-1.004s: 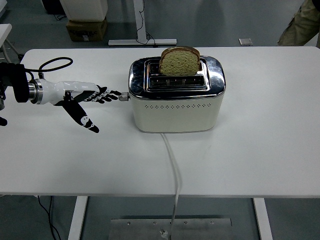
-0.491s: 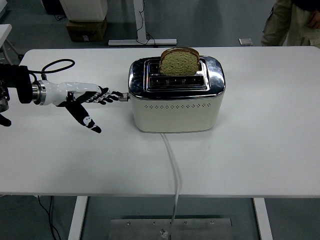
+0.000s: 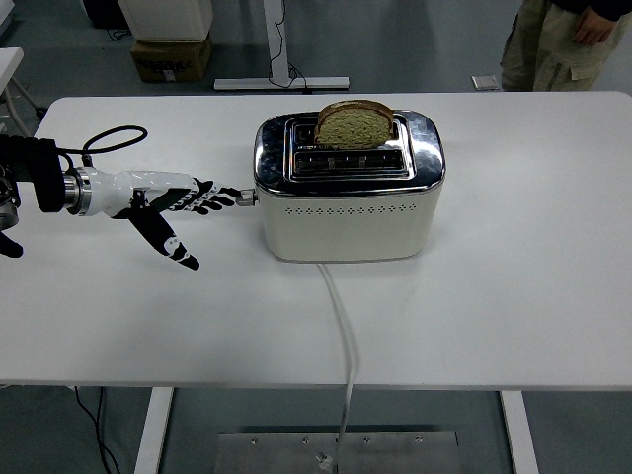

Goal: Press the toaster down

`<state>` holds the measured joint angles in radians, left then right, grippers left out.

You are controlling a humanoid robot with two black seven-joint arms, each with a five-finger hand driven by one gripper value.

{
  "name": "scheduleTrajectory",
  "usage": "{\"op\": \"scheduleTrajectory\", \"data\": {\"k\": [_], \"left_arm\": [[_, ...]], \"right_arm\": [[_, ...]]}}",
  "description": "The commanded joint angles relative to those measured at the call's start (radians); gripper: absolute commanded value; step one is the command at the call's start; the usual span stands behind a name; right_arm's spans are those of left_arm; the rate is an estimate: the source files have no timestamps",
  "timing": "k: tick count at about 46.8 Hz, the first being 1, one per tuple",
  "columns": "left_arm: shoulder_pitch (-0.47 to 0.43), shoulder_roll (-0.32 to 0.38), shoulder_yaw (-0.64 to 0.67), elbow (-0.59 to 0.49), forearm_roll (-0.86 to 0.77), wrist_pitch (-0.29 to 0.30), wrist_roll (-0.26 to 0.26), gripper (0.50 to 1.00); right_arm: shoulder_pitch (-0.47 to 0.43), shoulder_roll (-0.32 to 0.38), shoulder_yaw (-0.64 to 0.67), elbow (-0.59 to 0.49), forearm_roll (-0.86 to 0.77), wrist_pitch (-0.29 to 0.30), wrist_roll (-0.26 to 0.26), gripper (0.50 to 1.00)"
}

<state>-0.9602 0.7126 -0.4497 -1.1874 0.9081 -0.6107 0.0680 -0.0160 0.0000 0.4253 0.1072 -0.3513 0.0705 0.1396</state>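
Observation:
A cream toaster [image 3: 348, 212] with a chrome top stands in the middle of the white table [image 3: 513, 276]. A slice of bread [image 3: 355, 122] sticks up from its far slot. The lever knob [image 3: 246, 197] juts from the toaster's left end. My left hand [image 3: 188, 207] reaches in from the left, flat with its fingers spread, holding nothing. Its fingertips [image 3: 229, 196] rest on or just over the knob. The thumb points down and toward me. The right hand is out of the picture.
The toaster's white cord [image 3: 343, 326] runs from its front over the table's near edge. A black cable [image 3: 111, 138] loops behind my left wrist. A person [image 3: 558, 39] stands beyond the far right corner. A cardboard box [image 3: 170, 54] sits on the floor behind.
The lever knob, my fingertips and the bread have dropped slightly. The person at the top right has walked further left.

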Motion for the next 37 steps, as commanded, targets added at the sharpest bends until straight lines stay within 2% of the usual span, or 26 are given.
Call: {"op": "scheduleTrajectory", "data": {"k": [1, 13, 37], "left_arm": [[0.001, -0.001, 0.0, 0.003, -0.003, 0.0, 0.0, 1.0], [0.005, -0.036, 0.0, 0.057, -0.003, 0.0, 0.0, 1.0], [0.02, -0.062, 0.0, 0.068, -0.003, 0.0, 0.0, 1.0]], "right_arm": [[-0.001, 0.0, 0.0, 0.0, 0.0, 0.0, 0.0, 1.0], [-0.001, 0.0, 0.001, 0.0, 0.0, 0.0, 0.0, 1.0], [-0.002, 0.0, 0.001, 0.0, 0.0, 0.0, 0.0, 1.0]]}}
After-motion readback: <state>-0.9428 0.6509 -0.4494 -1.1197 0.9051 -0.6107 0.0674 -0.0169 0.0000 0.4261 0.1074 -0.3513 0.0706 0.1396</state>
